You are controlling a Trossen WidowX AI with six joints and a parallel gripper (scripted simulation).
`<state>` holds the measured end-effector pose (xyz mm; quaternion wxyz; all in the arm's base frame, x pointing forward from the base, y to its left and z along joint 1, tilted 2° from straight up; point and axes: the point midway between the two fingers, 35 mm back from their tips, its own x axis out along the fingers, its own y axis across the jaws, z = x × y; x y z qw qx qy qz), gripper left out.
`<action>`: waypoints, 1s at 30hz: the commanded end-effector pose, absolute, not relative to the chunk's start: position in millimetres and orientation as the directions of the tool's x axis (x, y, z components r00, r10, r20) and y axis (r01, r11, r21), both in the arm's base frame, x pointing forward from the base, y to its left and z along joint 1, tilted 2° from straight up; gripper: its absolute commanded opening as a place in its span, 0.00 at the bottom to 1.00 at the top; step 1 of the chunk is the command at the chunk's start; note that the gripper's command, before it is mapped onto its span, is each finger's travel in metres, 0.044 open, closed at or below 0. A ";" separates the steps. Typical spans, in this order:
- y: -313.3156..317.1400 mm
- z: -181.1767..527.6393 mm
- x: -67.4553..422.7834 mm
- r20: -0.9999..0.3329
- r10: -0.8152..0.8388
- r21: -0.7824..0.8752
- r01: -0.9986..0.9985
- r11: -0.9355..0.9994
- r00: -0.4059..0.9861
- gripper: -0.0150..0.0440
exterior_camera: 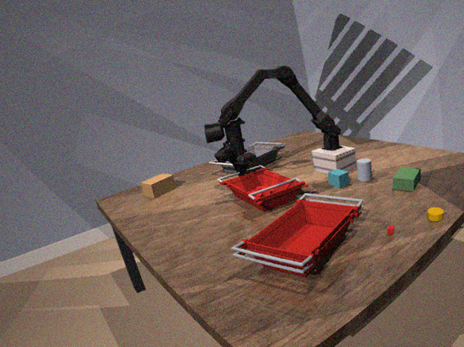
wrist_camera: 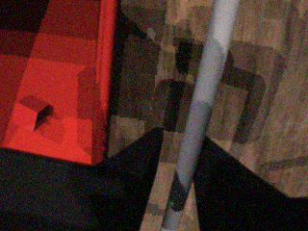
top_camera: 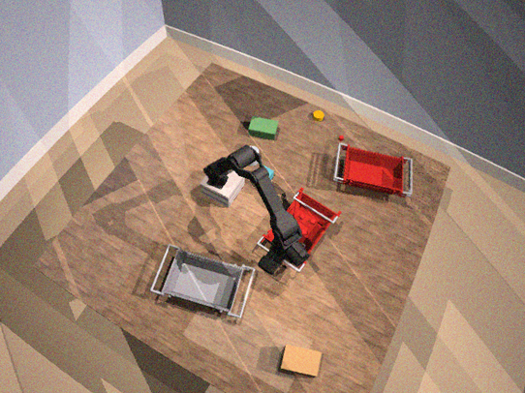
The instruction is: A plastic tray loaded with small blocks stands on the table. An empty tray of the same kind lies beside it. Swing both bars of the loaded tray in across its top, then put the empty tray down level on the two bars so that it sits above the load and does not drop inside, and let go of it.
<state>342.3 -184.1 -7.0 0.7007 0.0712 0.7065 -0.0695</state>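
Wood-grain table (exterior_camera: 214,243) carries everything. Left of the jaws in the wrist view sits the loaded red tray (top_camera: 313,223); the empty red tray (top_camera: 372,168) lies well apart from them. Narrowly parted, the gripper (wrist_camera: 185,166) straddles the outswung wire bar (wrist_camera: 202,106); whether its fingers press it is unclear.

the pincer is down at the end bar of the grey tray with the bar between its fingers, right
Not the grey tray. The pincer is at the end bar of the loaded red tray, with the bar between its fingers, as the wrist view shows; the grey tray stands apart.
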 end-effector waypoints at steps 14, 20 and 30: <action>-142.1 20.8 352.0 -1.000 0.003 0.003 0.197 0.980 -0.003 0.39; -118.6 7.0 356.6 -1.000 0.005 0.005 0.197 0.980 -0.003 0.39; -116.1 30.7 359.7 -1.000 0.006 0.005 0.197 0.980 -0.002 0.39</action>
